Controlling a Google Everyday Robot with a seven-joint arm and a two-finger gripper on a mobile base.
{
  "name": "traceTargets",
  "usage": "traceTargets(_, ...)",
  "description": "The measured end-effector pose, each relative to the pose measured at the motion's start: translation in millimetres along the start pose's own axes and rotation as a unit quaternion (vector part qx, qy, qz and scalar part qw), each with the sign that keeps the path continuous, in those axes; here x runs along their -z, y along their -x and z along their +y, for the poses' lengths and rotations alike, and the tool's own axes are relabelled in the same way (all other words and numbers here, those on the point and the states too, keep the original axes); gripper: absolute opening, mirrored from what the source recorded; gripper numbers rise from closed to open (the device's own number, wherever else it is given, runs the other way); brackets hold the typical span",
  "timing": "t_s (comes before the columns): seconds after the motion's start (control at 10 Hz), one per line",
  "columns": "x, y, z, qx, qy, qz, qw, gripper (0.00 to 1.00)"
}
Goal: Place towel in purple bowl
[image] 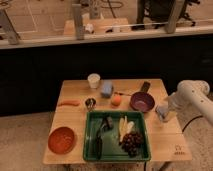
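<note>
towel (106, 89): long axis 12 to 6 o'clock, lying at 10 o'clock from purple bowl (142, 102)
gripper (162, 114): 4 o'clock from bowl; grip cannot tell

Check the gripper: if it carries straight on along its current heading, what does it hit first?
Likely the bare table just right of the green tray, below the gripper, which tilts down-left beside the purple bowl. Depth is unclear.
</note>
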Motion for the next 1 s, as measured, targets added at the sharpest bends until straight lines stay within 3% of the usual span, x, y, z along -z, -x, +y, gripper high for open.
traceTargets(0.6, -32, -2, 4, -0.008, 0.018, -0.008, 0.9998, 0.79)
traceTargets(0.7, -37, -2, 4, -0.008, 0.021, -0.008, 0.9997, 0.74)
traceTargets(1.0, -44, -3, 5, -0.016, 0.029, -0.011, 0.9994, 0.44)
